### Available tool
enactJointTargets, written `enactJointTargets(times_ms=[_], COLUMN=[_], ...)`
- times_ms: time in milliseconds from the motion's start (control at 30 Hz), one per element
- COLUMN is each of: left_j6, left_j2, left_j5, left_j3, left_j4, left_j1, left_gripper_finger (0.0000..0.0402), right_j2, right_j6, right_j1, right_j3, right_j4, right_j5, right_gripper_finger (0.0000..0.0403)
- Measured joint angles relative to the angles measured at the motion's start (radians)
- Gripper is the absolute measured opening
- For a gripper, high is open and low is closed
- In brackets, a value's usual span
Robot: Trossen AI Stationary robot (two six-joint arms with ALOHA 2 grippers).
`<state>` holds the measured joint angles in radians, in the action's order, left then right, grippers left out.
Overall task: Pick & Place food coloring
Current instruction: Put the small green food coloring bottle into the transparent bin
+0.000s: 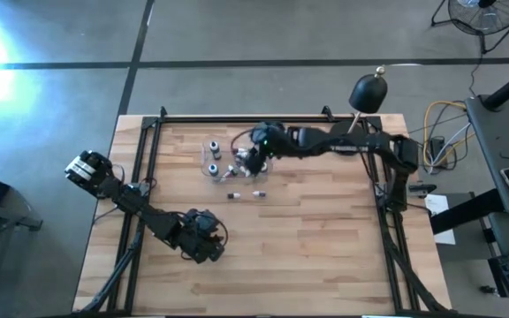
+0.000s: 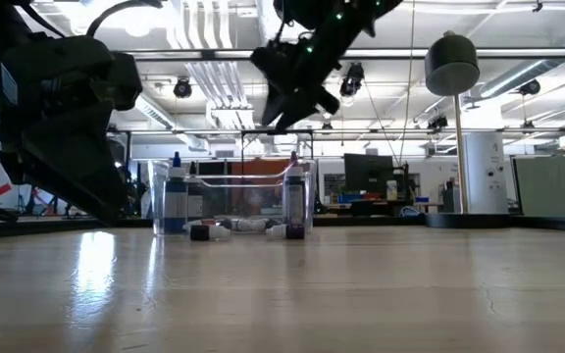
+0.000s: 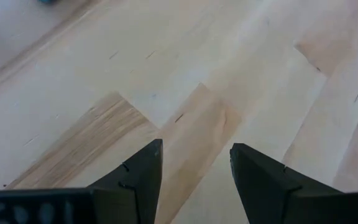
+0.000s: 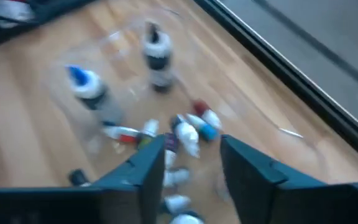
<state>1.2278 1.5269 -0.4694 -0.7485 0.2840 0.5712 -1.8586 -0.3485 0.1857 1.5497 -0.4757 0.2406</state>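
Left claw [image 1: 203, 240] idles; right claw [image 1: 253, 159] hangs open above bottles [image 4: 185, 134].

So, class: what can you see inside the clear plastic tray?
Inside the clear tray, a few dropper bottles stand upright and several more lie on their sides. The right gripper hangs above it, open, hiding part of the tray in the high view.

dark jointed arms [image 1: 162, 225], blk wedge fingers [image 3: 138, 180]

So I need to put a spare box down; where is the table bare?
The table is bare along its near right side, and between the left gripper and the bottles. It is crowded around the tray, where the right gripper hovers.
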Motion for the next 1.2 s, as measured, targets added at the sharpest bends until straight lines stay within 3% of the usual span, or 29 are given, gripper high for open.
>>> enactJointTargets(times_ms=[200,400,567,800,933,1200], left_j6=[-0.064,-0.414,-0.699,-0.883,-0.946,-1.107], left_j2=[0.000,0.000,0.000,0.000,0.006,0.047], left_j5=[0.015,0.129,0.209,0.336,0.407,0.391], left_j3=[-0.009,-0.046,-0.067,-0.094,-0.095,-0.096], left_j4=[0.001,-0.003,0.004,0.000,-0.003,-0.047], left_j1=[-0.035,-0.173,-0.333,-0.491,-0.524,-0.527], left_gripper_finger=[0.0163,0.0163,0.0163,0.0163,0.0163,0.0163], right_j2=[0.108,0.185,0.223,0.319,0.366,0.399], right_j6=[0.161,0.205,0.066,-0.218,-0.383,-0.539], right_j1=[-0.048,-0.167,-0.243,-0.346,-0.381,-0.415], right_j3=[-0.006,-0.049,-0.157,-0.337,-0.426,-0.517], right_j4=[-0.088,-0.227,-0.266,-0.254,-0.245,-0.214], right_j5=[-0.005,0.100,0.109,0.257,0.307,0.348], right_gripper_finger=[0.0228,0.0253,0.0246,0.0230,0.0229,0.0255])
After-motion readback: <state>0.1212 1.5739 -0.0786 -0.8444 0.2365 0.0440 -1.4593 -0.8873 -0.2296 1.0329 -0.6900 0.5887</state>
